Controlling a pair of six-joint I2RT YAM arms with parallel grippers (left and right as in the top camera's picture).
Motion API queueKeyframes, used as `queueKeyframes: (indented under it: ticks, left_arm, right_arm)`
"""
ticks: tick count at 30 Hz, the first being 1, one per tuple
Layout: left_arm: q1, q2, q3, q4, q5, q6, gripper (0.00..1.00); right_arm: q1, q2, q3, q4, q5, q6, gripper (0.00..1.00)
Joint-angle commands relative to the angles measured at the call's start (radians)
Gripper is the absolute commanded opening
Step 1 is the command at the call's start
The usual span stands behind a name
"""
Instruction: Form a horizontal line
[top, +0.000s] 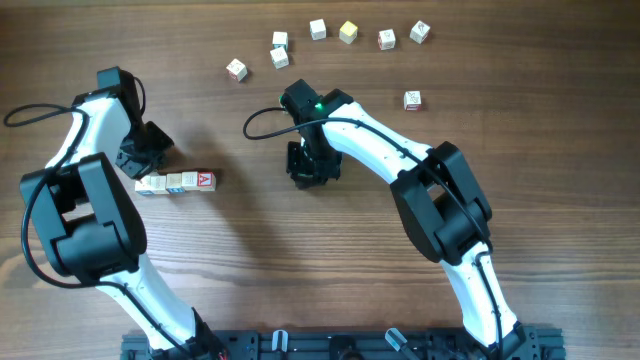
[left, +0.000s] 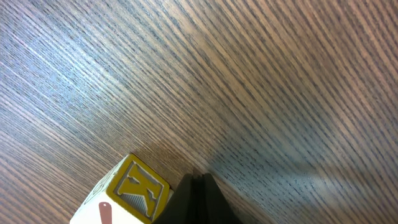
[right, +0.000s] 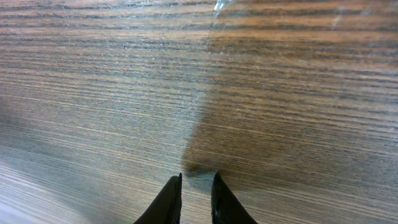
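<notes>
Plainly, the horizontal line (top: 177, 182) lay at about nine o'clock on the table (top: 300, 260), its cubes touching and the red "A" cube (top: 204, 180) at its three o'clock end. My left gripper (top: 150, 158) hung just off the opposite end, at roughly twelve o'clock from it, fingers pressed together on nothing. Its wrist view showed the yellow "K" cube (left: 135, 190) right beside the tips, at seven o'clock. That closeness worried me most: any sideways drift of the closed fingers could nudge that cube and kink the row. My right gripper (top: 310, 170) sat mid-table, fingers narrowly parted and empty. The loose cubes (top: 412, 99) lay scattered from eleven to one o'clock. I judged that such a narrow gap would push a cube away rather than straddle it, and that a cube pressed hard against the "A" end could shove the whole row askew.
</notes>
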Motion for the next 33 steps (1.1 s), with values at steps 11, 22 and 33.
queueKeyframes:
  ticks: [11,22,33]
  left_arm:
    - [0.0,0.013,-0.005,0.003,-0.016,-0.18,0.04]
    - [0.0,0.013,-0.005,0.003,-0.017,-0.423,0.04]
    - [0.0,0.013,-0.005,-0.018,-0.039,-0.422,0.04]
  right_arm:
    - [-0.002,0.052,-0.029,0.013,0.112,-0.018,0.18]
    - [-0.002,0.052,-0.029,0.013,0.112,-0.018,0.18]
    - [-0.002,0.052,-0.029,0.013,0.113,-0.018,0.18]
